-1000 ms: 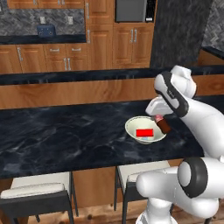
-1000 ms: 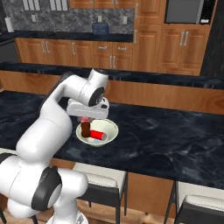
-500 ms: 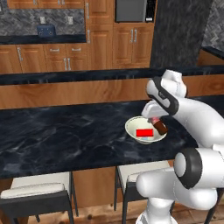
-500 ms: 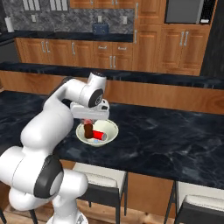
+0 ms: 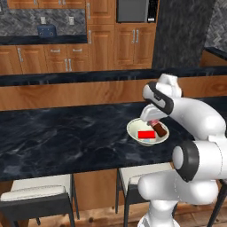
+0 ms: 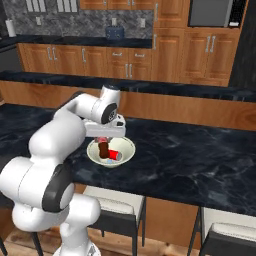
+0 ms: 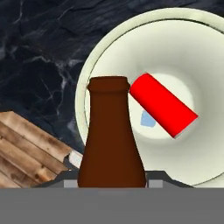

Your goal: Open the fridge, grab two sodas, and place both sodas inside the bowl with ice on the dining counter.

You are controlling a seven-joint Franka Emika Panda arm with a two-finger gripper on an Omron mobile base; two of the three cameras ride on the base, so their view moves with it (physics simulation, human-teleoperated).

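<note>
On the black marble dining counter (image 5: 66,137) stands the cream-white bowl (image 5: 133,133), also (image 6: 127,150). A red soda can (image 5: 145,134) lies on its side inside it, beside a pale blue ice piece (image 7: 148,119). My gripper (image 5: 154,120) hangs just over the bowl, shut on the dark-brown cola bottle (image 5: 159,129). In the hand view the bottle (image 7: 111,140) points away from the fingers, its far end over the bowl's (image 7: 205,65) near rim, next to the can (image 7: 162,104). I cannot tell whether the bottle touches the bowl. The fridge is out of view.
White-cushioned stools (image 5: 40,190) stand under the counter's near edge, one (image 6: 112,202) right below the bowl. Behind the counter runs a second dark counter (image 5: 66,76) with wooden cabinets, and a microwave (image 5: 135,9) above.
The hand has shifted a little forward and down over the bowl, still holding the bottle. The can and bowl have not moved.
</note>
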